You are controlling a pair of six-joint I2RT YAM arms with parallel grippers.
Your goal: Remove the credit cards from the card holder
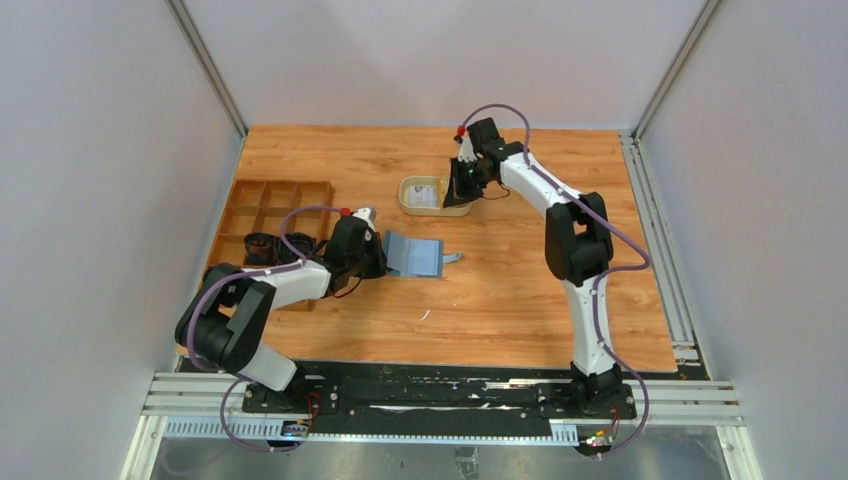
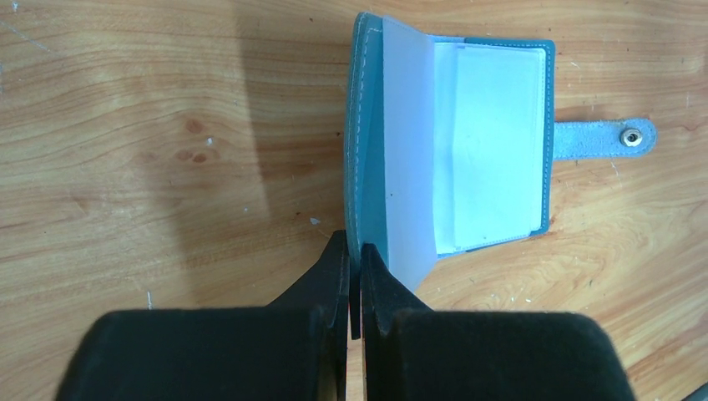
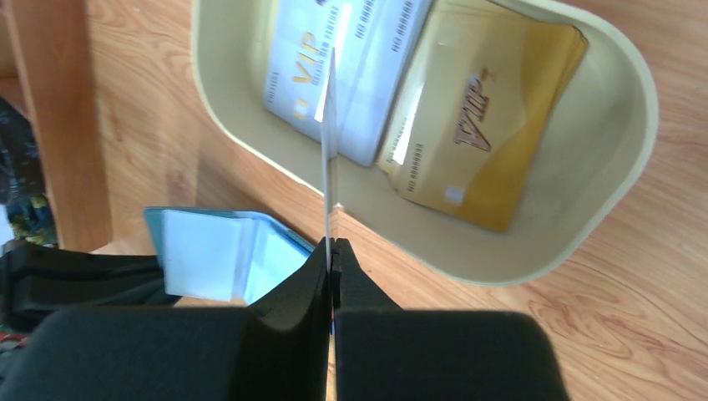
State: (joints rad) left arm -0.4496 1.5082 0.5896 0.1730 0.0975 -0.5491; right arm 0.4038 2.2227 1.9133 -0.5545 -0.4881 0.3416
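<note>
The teal-blue card holder lies open on the table, snap tab to the right and pale clear pockets showing. My left gripper is shut on the near edge of its raised cover. My right gripper is shut on a thin whitish credit card, seen edge-on, held over the oval beige tray. A white VIP card and a gold VIP card lie in the tray. In the top view the right gripper is at the tray's right end.
A brown wooden compartment box stands at the left, with dark items in its near compartments, just behind my left arm. The card holder also shows in the right wrist view. Grey walls enclose the table.
</note>
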